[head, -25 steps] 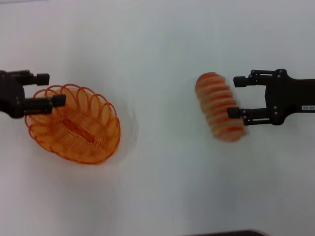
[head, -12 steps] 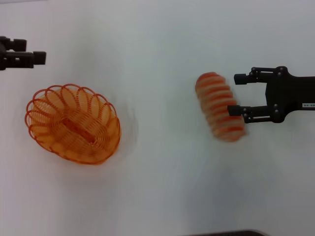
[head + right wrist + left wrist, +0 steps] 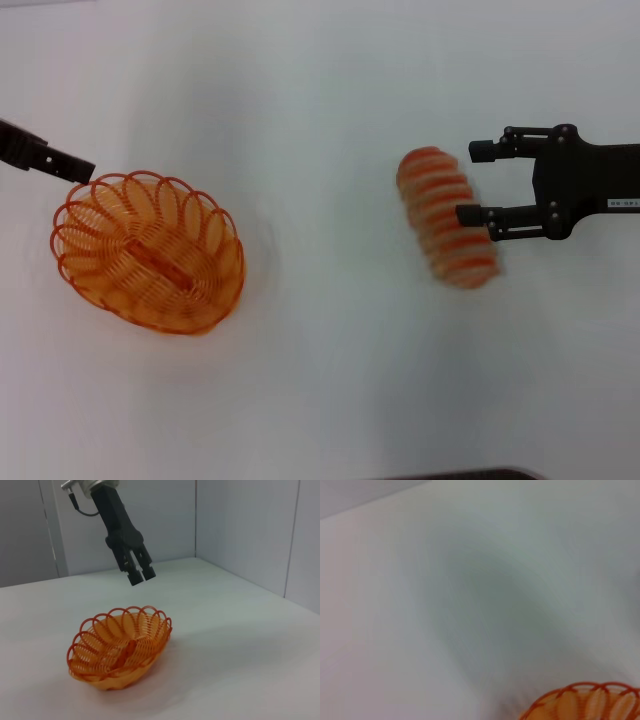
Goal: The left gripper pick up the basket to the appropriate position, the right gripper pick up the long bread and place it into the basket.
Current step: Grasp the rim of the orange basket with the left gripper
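Now the basket (image 3: pixel 148 251) sits on the white worktop (image 3: pixel 320 380) on the robot's left, upright and with nothing inside it; its scalloped rim also shows in the left wrist view (image 3: pixel 585 702) and its whole oval in the right wrist view (image 3: pixel 120 647). The left claw (image 3: pixel 70 168) hangs above and just beyond the basket's far-left rim, clear of the wire; seen from the right wrist (image 3: pixel 140 575) its two fingers point down, wide apart, with nothing between them. The long bread (image 3: pixel 447 216) lies on the worktop well apart from the basket, on the robot's right. The right claw (image 3: pixel 478 182) is wide open at the bread's right side, one finger past its far end, the other over its middle, gripping nothing.
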Robot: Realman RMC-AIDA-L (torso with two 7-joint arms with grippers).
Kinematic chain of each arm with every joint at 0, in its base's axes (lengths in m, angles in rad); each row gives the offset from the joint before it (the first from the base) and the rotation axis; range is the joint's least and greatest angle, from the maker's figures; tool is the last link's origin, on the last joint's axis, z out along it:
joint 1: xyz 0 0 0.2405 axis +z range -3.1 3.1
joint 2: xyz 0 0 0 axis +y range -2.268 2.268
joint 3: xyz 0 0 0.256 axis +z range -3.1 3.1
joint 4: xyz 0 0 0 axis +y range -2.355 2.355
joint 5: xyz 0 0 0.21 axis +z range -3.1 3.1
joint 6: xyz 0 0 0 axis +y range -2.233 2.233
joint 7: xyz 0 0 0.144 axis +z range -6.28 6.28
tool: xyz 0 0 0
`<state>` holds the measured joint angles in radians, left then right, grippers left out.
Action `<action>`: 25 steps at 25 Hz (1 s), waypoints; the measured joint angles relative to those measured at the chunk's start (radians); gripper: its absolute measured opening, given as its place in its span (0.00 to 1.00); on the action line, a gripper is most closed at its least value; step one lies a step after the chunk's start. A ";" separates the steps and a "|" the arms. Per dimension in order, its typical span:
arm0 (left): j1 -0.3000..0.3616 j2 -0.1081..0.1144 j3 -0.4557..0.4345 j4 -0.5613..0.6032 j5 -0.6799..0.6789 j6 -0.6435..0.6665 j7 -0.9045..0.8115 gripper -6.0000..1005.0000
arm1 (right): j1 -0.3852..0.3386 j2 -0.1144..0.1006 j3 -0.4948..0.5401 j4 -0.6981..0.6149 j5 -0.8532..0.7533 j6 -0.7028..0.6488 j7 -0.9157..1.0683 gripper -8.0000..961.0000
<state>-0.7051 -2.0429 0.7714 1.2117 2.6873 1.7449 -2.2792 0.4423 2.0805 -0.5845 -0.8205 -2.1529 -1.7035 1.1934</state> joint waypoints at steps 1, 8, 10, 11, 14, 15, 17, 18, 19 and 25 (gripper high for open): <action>-0.010 -0.001 0.021 0.000 0.023 0.000 -0.016 0.75 | 0.002 0.000 0.000 0.001 0.000 0.002 0.000 0.85; -0.085 -0.004 0.117 -0.026 0.161 -0.001 -0.119 0.75 | 0.013 0.001 -0.007 0.002 -0.001 0.016 0.000 0.85; -0.099 -0.004 0.142 -0.034 0.166 -0.004 -0.143 0.75 | 0.015 0.003 -0.013 0.003 -0.001 0.019 0.000 0.85; -0.102 -0.003 0.153 -0.038 0.166 -0.008 -0.152 0.75 | 0.015 0.003 -0.015 0.004 -0.001 0.019 0.000 0.85; -0.109 -0.001 0.183 -0.055 0.168 -0.020 -0.171 0.75 | 0.016 0.004 -0.021 0.004 -0.001 0.020 0.000 0.85; -0.111 0.000 0.187 -0.060 0.168 -0.023 -0.174 0.75 | 0.016 0.004 -0.022 0.004 -0.001 0.020 0.001 0.85; -0.113 0.000 0.191 -0.071 0.168 -0.026 -0.178 0.75 | 0.016 0.004 -0.022 0.004 -0.001 0.020 0.001 0.85; -0.114 0.000 0.192 -0.076 0.169 -0.029 -0.179 0.75 | 0.016 0.004 -0.022 0.004 -0.001 0.020 0.001 0.85; -0.114 0.000 0.194 -0.081 0.169 -0.033 -0.180 0.75 | 0.016 0.004 -0.021 0.004 -0.001 0.020 0.001 0.85; -0.114 0.000 0.211 -0.139 0.170 -0.084 -0.181 0.74 | 0.016 0.004 -0.022 0.008 -0.001 0.021 0.000 0.85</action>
<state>-0.8189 -2.0433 0.9827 1.0727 2.8570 1.6607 -2.4604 0.4587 2.0847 -0.6063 -0.8126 -2.1538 -1.6827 1.1935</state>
